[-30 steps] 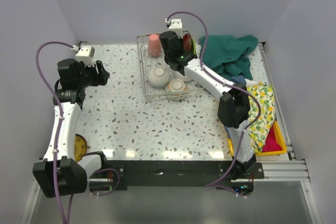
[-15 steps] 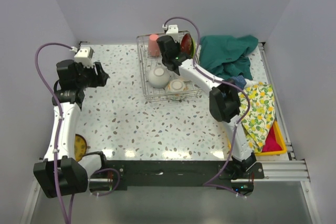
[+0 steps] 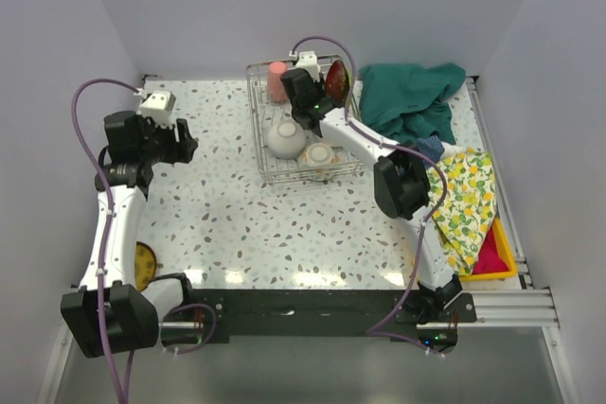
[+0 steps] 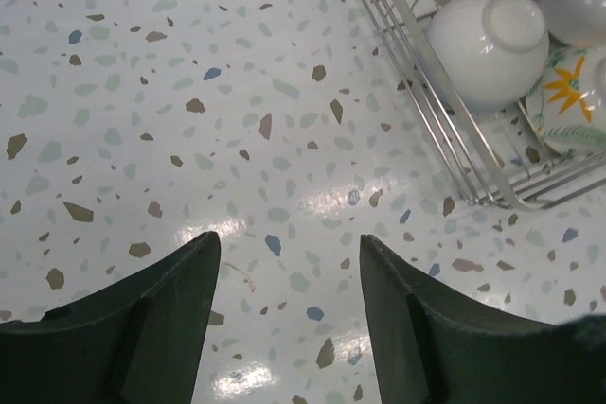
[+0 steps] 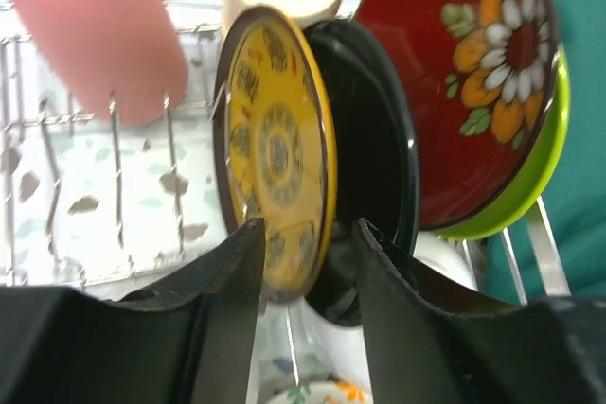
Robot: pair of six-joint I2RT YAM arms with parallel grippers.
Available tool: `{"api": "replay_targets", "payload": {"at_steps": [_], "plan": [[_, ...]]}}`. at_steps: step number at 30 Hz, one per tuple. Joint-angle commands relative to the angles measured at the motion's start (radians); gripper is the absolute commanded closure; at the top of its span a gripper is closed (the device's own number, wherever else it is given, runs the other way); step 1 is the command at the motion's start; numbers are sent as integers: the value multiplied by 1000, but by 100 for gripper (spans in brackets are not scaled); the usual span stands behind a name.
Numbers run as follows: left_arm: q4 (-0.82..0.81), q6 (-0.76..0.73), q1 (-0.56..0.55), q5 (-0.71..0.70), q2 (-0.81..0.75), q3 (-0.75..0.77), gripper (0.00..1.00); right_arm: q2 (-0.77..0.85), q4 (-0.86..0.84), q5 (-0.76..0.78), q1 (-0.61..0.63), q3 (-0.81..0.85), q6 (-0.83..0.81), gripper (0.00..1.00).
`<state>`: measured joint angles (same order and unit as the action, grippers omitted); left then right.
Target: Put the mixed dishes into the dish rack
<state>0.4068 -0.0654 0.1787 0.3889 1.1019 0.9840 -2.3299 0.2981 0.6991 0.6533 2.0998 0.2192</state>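
The wire dish rack (image 3: pixel 268 170) stands at the back middle. In it are a salmon-pink cup (image 3: pixel 276 80), a white bowl (image 3: pixel 286 139), a floral bowl (image 3: pixel 319 155) and upright plates. In the right wrist view a brown-gold plate (image 5: pixel 275 139) stands on edge beside a black plate (image 5: pixel 374 167), a red floral plate (image 5: pixel 464 82) and a lime-green plate (image 5: pixel 535 167). My right gripper (image 5: pixel 308 229) is open, its fingers astride the brown-gold plate's lower rim. My left gripper (image 4: pixel 289 238) is open and empty above the bare table, left of the rack (image 4: pixel 445 139).
A green cloth (image 3: pixel 412 96) lies at the back right. A yellow-patterned cloth (image 3: pixel 469 201) drapes over a yellow tray (image 3: pixel 502 262) on the right. Another brown-gold plate (image 3: pixel 144 265) lies at the near left by the left arm.
My right wrist has moved down over the rack. The left gripper has barely moved.
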Motion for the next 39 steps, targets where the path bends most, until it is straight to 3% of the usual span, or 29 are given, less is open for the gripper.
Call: {"api": "replay_targets", "payload": {"at_steps": [1, 6, 9, 13, 17, 18, 24, 26, 28, 39], "plan": [[111, -235, 11, 62, 36, 41, 34, 220, 107, -153, 5, 19, 162, 53], [412, -627, 22, 30, 121, 146, 33, 362, 202, -350, 9, -147, 255, 51], [585, -810, 54, -44, 165, 200, 35, 446, 185, -388, 9, -309, 238, 48], [682, -921, 125, -189, 170, 139, 42, 529, 184, -410, 8, -461, 206, 40], [779, -996, 270, -252, 184, 81, 80, 587, 165, -492, 5, -544, 158, 38], [787, -1022, 297, -251, 182, 68, 100, 598, 162, -507, 6, -550, 152, 38], [814, -1106, 450, -262, 154, -56, 100, 618, 110, -769, -3, -583, 69, 44], [800, -1125, 487, -278, 148, -117, 100, 619, 102, -803, -3, -592, 77, 27], [781, -1136, 516, -289, 147, -175, 100, 615, 104, -825, -1, -593, 92, 1], [575, -1125, 541, -292, 216, -324, 100, 607, 105, -814, -3, -601, 108, 2]]}}
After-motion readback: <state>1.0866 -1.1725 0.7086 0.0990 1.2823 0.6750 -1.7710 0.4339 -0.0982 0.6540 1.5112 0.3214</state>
